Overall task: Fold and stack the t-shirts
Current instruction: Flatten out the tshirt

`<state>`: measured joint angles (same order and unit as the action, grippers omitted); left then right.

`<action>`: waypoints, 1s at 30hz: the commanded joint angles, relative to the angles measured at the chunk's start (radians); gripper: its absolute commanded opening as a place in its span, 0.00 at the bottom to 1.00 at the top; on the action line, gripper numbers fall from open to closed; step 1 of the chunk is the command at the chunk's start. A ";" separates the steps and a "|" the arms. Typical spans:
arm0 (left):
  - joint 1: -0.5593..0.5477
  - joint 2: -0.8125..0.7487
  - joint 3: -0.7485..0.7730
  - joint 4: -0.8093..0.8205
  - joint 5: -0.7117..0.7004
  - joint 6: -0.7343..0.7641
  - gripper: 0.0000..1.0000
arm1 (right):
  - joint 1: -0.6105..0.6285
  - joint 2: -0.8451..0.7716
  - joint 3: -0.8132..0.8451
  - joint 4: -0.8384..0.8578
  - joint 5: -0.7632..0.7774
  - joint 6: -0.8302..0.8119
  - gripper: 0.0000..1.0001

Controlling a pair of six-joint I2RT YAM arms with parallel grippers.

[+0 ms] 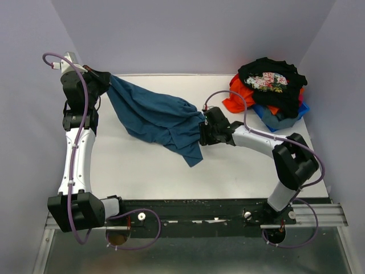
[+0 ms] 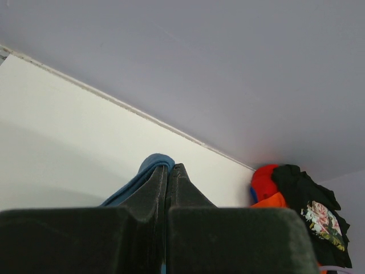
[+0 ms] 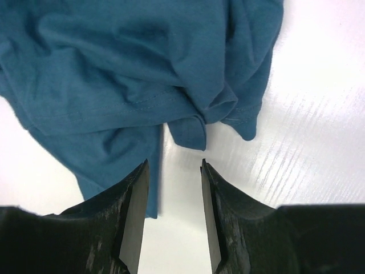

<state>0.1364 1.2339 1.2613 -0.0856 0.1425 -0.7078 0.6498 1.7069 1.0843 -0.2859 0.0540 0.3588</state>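
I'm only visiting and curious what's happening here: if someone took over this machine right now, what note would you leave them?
Left claw: shut on one end of the teal shirt, at the far left of the table.
Right claw: open at the shirt's other end, a fold just ahead of it, nothing gripped.
Black floral shirt, orange-red shirt and grey-blue shirt: a loose heap in the far right corner.
Done: nothing folded or stacked.
Left to do: fold all four, then stack them.
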 commanded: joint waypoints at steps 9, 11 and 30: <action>0.009 -0.002 0.012 0.029 0.006 -0.005 0.00 | -0.026 0.152 0.075 0.002 -0.016 0.042 0.48; 0.012 -0.002 0.013 0.027 0.006 -0.005 0.00 | -0.026 0.175 0.094 -0.001 -0.028 0.045 0.42; 0.025 0.123 0.078 0.076 0.046 -0.123 0.00 | -0.114 -0.127 0.247 -0.183 0.093 -0.041 0.01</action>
<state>0.1505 1.2762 1.2659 -0.0547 0.1555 -0.7574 0.5983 1.6424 1.1896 -0.3752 0.0807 0.3660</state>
